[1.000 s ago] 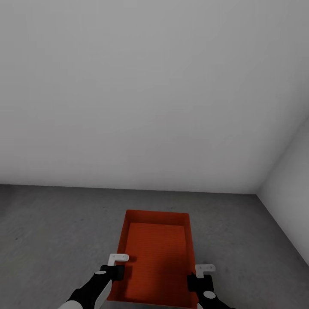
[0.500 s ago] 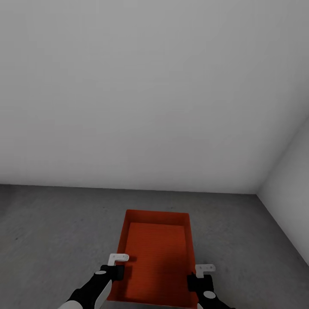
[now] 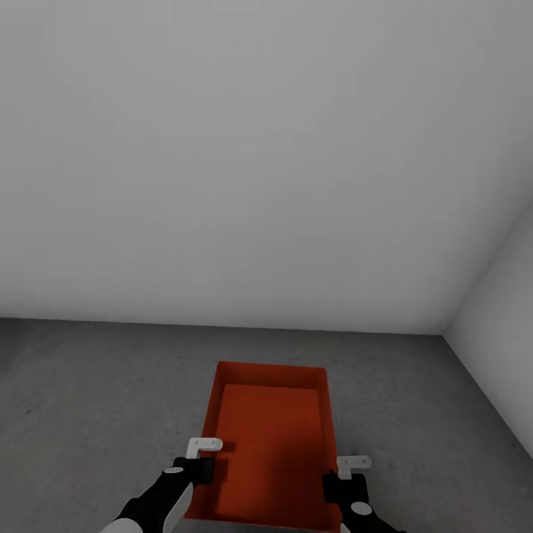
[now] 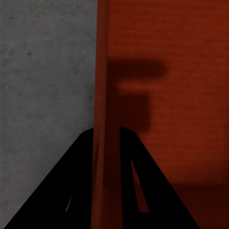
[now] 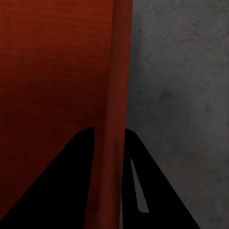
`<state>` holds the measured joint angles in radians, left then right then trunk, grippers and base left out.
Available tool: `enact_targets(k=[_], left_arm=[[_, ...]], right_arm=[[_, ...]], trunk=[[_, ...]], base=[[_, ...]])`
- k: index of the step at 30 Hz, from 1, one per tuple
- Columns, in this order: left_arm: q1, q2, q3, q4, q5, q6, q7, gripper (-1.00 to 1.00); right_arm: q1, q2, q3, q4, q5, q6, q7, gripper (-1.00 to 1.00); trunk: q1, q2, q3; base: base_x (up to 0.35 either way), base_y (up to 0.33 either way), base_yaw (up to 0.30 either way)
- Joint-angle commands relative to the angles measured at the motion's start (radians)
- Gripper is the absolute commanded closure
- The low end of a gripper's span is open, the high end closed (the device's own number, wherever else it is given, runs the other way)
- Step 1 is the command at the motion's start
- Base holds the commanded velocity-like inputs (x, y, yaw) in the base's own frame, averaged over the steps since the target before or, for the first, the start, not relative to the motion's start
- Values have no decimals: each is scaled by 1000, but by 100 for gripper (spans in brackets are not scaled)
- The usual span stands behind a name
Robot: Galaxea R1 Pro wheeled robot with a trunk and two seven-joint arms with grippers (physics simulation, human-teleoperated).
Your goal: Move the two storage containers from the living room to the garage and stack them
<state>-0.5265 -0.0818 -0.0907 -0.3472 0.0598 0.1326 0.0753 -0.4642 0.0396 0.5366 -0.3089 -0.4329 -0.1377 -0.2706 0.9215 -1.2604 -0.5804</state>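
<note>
1 storage container [image 3: 270,444] sits low over the garage floor [image 3: 89,392], near the white wall [image 3: 244,163]. Left tool [image 3: 198,460] and right tool [image 3: 348,477] each clamp a side wall. Judged step: setting down. Next: release both tools, then fetch container 2.

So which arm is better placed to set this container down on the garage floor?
Neither alone: the left gripper clamps the container's left wall, the right gripper its right wall, jaws straddling each. Lowering onto the concrete floor likely needs both.
</note>
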Motion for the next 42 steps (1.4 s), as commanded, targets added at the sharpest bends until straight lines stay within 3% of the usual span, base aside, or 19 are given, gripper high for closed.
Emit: enact_targets(k=[1, 42], left_arm=[[-1, 2, -3, -6, 15, 6, 3, 100], [-1, 2, -3, -6, 17, 6, 3, 100]], right_arm=[[-1, -4, 10, 62, -15, -2, -2, 100], [-1, -4, 10, 62, -15, -1, -3, 100]], trunk=[[0, -1, -1], [0, -1, -1]], base=[[0, 0, 0], [0, 0, -59]])
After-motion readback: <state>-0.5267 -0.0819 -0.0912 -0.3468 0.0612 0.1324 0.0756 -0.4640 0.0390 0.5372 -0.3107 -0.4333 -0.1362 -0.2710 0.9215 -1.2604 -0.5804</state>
